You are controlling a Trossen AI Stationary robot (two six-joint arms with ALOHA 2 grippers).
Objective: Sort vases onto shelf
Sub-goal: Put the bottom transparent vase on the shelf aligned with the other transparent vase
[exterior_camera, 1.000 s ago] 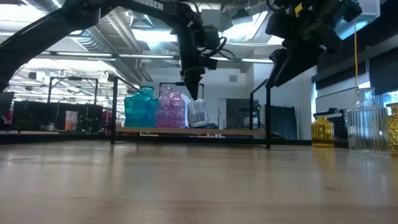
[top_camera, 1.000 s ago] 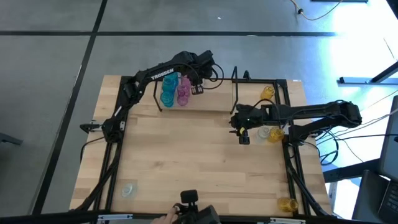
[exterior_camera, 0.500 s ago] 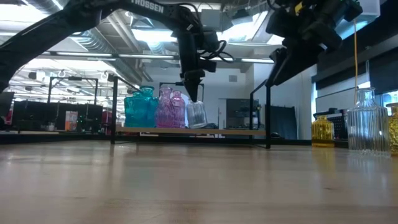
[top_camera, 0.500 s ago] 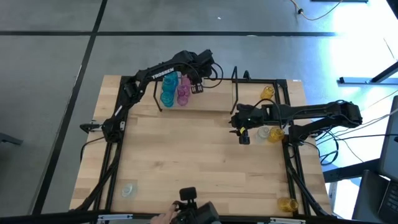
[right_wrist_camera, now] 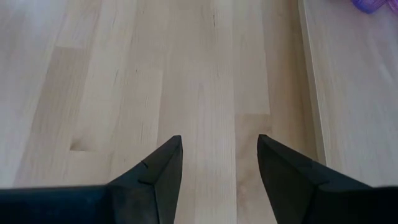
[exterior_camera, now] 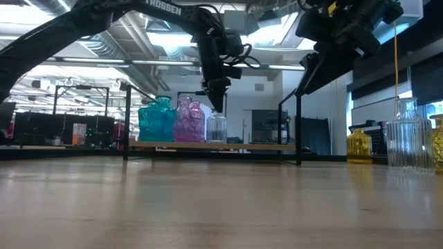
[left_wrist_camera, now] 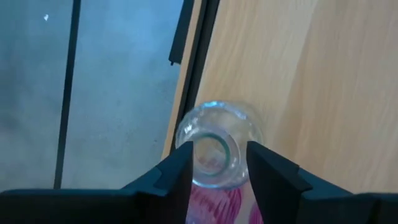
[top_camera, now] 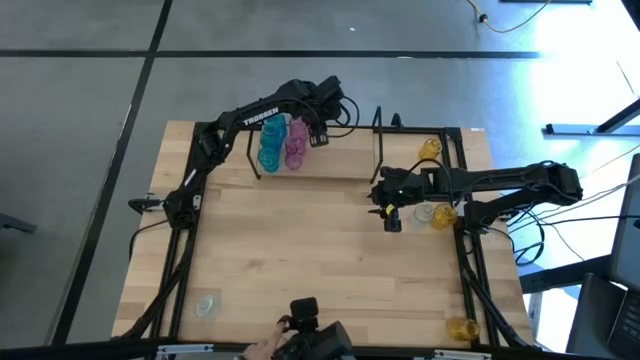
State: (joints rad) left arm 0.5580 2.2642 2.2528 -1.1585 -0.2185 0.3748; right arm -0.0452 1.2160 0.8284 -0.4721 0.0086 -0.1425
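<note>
- Left jaws (left_wrist_camera: 217,163) straddle the clear vase (exterior_camera: 217,127) on the shelf (exterior_camera: 208,146), slightly parted; a careless lift could topple it.
- Right jaws (right_wrist_camera: 217,163) wide, empty.

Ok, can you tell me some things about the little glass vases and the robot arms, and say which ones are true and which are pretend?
1. The clear vase stands upright on the shelf, next to the pink vase. True.
2. The left gripper is squeezing the pink vase. False: its fingers stand on either side of the clear vase's neck, with gaps showing.
3. The right gripper carries a yellow vase. False: it is open, with only bare table between its fingers.
4. The teal vase is at the end of the row on the shelf. True.
5. A yellow vase sits near a table corner. True.
</note>
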